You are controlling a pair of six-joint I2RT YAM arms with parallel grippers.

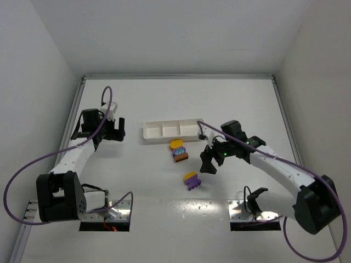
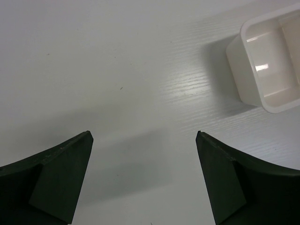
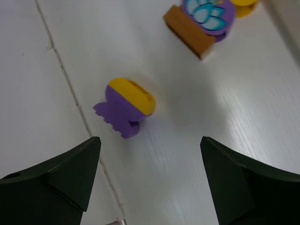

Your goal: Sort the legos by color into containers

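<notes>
The containers are the three compartments of one long white tray (image 1: pixel 173 130) at mid-table; its left end (image 2: pixel 267 61) shows in the left wrist view, with nothing in the part I can see. Just in front of the tray lies a cluster of legos: a yellow piece (image 1: pixel 176 144), a purple one with a blue-white print (image 3: pixel 211 14) and a brown brick (image 3: pixel 190 35). A purple-and-yellow piece (image 1: pixel 192 179) (image 3: pixel 124 108) lies apart, nearer the arms. My right gripper (image 1: pixel 208 161) (image 3: pixel 149 139) hovers open just right of it, holding nothing. My left gripper (image 1: pixel 115 130) (image 2: pixel 144 134) stands open over bare table left of the tray.
White walls close in the table at the back and on both sides. A thin seam in the tabletop (image 3: pixel 70 89) runs past the purple-and-yellow piece. Purple cables loop off both arms near the bases.
</notes>
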